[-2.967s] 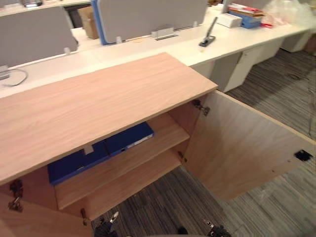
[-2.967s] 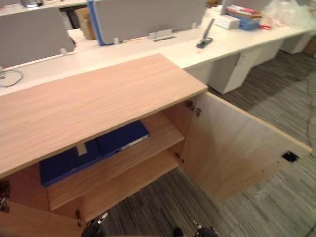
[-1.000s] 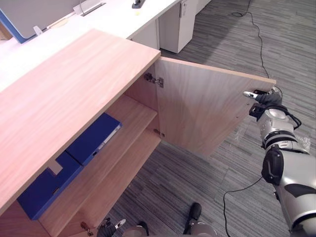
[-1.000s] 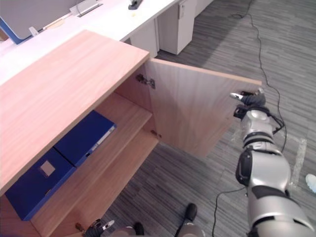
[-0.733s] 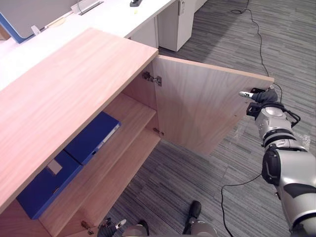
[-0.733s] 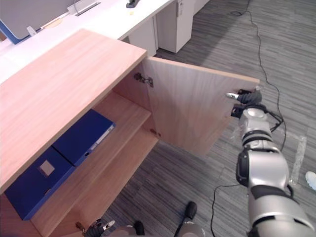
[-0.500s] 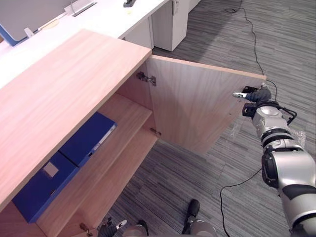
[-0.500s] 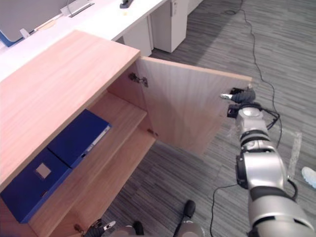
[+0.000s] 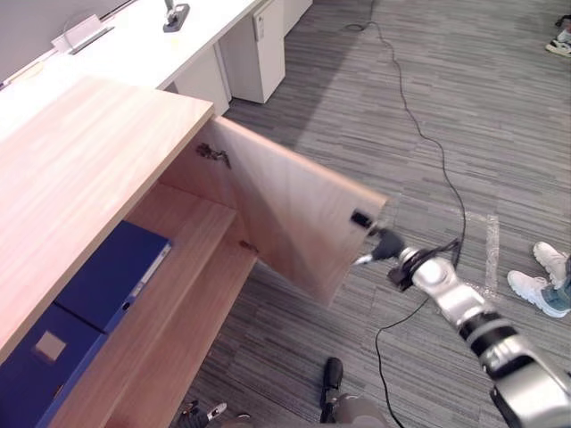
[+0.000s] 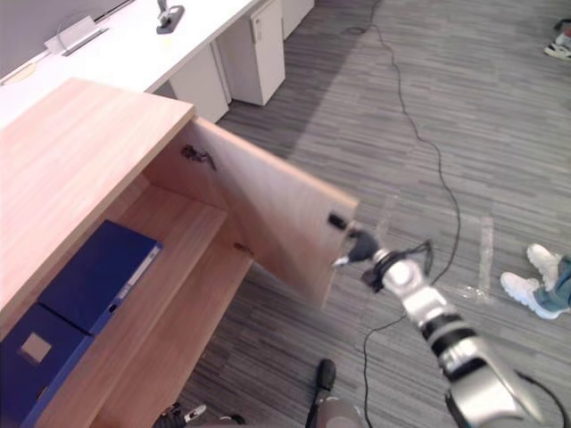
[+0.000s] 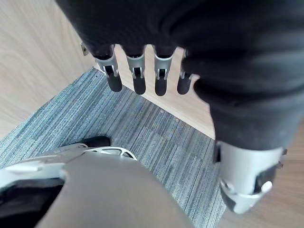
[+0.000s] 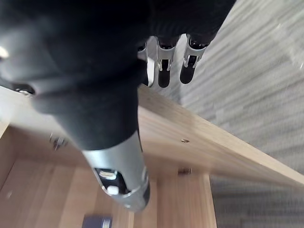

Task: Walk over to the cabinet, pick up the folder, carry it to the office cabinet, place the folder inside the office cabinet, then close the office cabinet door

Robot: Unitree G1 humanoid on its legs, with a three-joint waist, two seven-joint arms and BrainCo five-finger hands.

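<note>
The right robot hand (image 9: 382,244), fingers straight, rests against the free edge of the office cabinet door (image 9: 285,209); the blue folder (image 9: 111,276) lies on a shelf (image 9: 192,223) well to its left; the left robot hand (image 11: 135,70) hangs relaxed

Grey striped carpet floor (image 9: 500,116) on all sides of the right hand (image 9: 384,244) but the left. Person's white shoes (image 9: 533,276) right of the hand, with a pale tape strip (image 9: 492,245) between. Long white worktop (image 9: 134,49) well beyond the hand, to its left, carrying a small black desk tool (image 9: 176,13).
</note>
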